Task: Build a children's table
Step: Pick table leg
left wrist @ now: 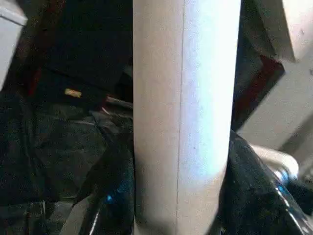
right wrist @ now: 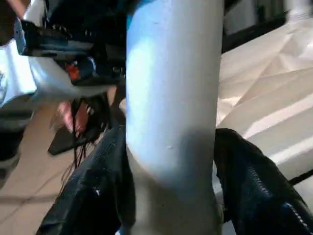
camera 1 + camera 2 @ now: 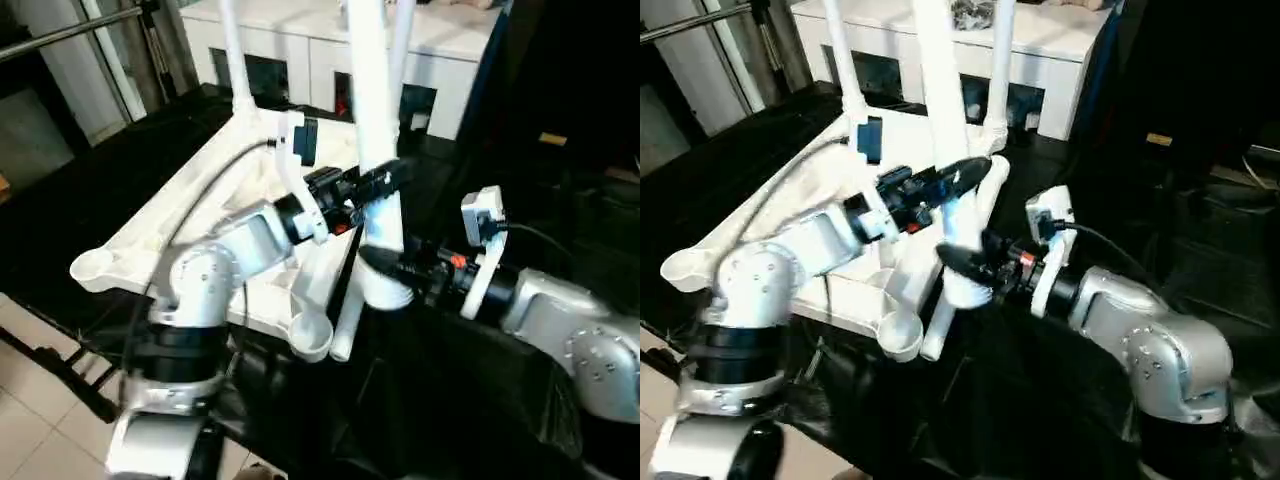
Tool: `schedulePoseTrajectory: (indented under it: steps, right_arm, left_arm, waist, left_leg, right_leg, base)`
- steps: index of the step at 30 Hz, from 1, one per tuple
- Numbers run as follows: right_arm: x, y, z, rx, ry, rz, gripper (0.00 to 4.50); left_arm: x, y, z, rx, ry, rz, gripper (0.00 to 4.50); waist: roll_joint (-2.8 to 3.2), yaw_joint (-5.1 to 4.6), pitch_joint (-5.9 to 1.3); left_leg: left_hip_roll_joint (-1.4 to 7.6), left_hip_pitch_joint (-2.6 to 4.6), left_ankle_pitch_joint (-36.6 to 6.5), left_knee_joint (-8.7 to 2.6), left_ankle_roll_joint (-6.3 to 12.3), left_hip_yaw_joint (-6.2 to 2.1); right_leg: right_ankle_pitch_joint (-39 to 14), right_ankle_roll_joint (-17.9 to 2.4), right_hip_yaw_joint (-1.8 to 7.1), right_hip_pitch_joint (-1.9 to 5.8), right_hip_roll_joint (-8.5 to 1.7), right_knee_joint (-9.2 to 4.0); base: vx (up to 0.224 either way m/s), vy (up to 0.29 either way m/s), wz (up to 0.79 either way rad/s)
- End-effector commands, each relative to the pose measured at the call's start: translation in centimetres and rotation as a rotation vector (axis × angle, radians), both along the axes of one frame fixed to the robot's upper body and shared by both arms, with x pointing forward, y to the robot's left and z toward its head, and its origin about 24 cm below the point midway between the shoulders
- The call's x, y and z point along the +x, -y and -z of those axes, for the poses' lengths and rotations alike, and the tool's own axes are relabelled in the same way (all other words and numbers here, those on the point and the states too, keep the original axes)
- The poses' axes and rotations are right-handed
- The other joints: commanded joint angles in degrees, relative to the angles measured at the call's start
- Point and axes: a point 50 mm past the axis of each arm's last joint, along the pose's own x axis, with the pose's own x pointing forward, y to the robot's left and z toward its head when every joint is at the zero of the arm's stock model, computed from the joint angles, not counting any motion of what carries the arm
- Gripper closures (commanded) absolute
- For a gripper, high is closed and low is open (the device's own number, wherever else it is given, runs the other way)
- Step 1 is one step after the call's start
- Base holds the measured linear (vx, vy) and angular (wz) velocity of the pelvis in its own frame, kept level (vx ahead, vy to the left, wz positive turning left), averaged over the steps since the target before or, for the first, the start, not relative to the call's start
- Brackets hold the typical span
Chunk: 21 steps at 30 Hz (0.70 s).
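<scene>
Above the black-draped bench, both my left gripper (image 3: pixel 385 180) and right gripper (image 3: pixel 385 262) are pinched around one long white tubular plastic leg (image 3: pixel 372 120), held upright beside the upturned white ribbed plastic tabletop (image 3: pixel 215 215). Its foot hangs near, not in, the empty round corner socket (image 3: pixel 312 335). If my hands tilt it unevenly, I judge it will jam against the rim or slip through my fingers.

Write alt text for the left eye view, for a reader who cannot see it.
Both robot tools grip one upright white table leg: the left tool higher, the right tool near its base. Left of it the white tabletop lies underside up on black cloth, with two more legs standing in its far corners and another leg lying at its right edge.
</scene>
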Motion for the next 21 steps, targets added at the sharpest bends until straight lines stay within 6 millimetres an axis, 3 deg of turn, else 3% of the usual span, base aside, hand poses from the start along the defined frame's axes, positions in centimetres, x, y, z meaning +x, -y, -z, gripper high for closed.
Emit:
schedulePoseTrajectory:
  steps: [1,12,21]
  right_arm:
    - [-0.1,0.1,-0.2,-0.062,-0.010,-0.051,1.42]
    - [-0.1,0.4,-1.0,-0.111,-0.035,-0.180,1.42]
    - [-0.5,0.2,-1.6,-0.070,-0.042,-0.266,1.42]
  left_arm:
    - [-0.5,0.4,-0.7,0.000,0.045,0.076,2.59]
    - [-1.4,0.8,-0.9,0.037,0.106,0.206,2.59]
    - [-1.9,1.0,-0.9,0.036,0.126,0.265,2.59]
  waist:
    - [-0.91,0.02,-3.58]
    - [-1.53,0.07,-3.67]
    - [-1.42,0.22,-3.73]
  left_leg:
    - [2.17,0.49,-4.2,-3.56,-0.12,-0.73]
    - [2.20,0.35,-3.0,-3.32,0.94,-0.67]
    - [2.31,0.42,-2.7,-3.18,1.54,-0.60]
  right_leg:
    - [-7.8,-8.3,2.49,2.57,-3.95,-4.52]
    - [-7.1,-9.8,2.44,2.86,-4.09,-4.22]
    - [-6.2,-10.9,2.44,2.78,-4.11,-4.00]
  base:
    - [0.000,0.000,0.00]
    - [0.000,0.000,0.00]
    - [0.000,0.000,0.00]
